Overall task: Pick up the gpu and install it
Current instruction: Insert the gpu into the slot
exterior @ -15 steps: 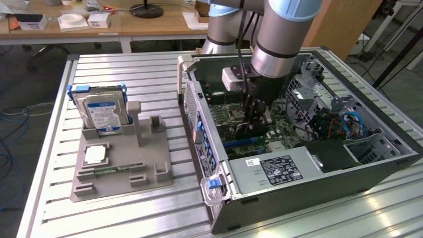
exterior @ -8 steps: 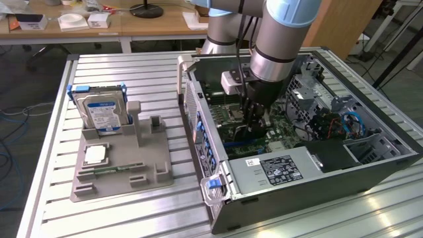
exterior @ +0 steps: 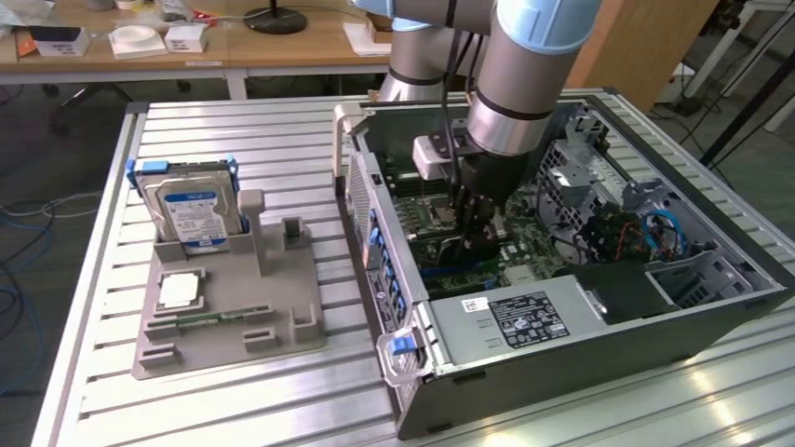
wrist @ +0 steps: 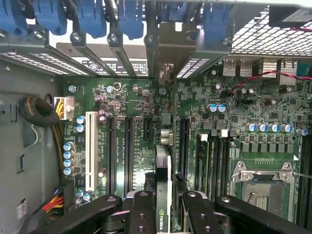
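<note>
Exterior view: the arm [exterior: 522,84] reaches down into the open computer case [exterior: 695,289], which lies on its side on the slatted table [exterior: 186,130]. The gripper [exterior: 476,244] is low over the motherboard [exterior: 528,247], near the case's middle. What sits between its fingers is hard to make out from here. Toward the exterior view's left, a grey holder [exterior: 230,307] stands on the table, well apart from the case, with a hard drive [exterior: 189,212] upright in it and a memory stick [exterior: 205,319] lying flat.

Wrist view: the gpu [wrist: 163,195] stands on edge between the two fingers [wrist: 141,214], which are clenched on it from both sides. Its thin card runs straight out from the jaws over the motherboard [wrist: 243,112], in line with the long expansion slots [wrist: 129,146] and pointing toward the case's rear brackets [wrist: 122,53].
</note>
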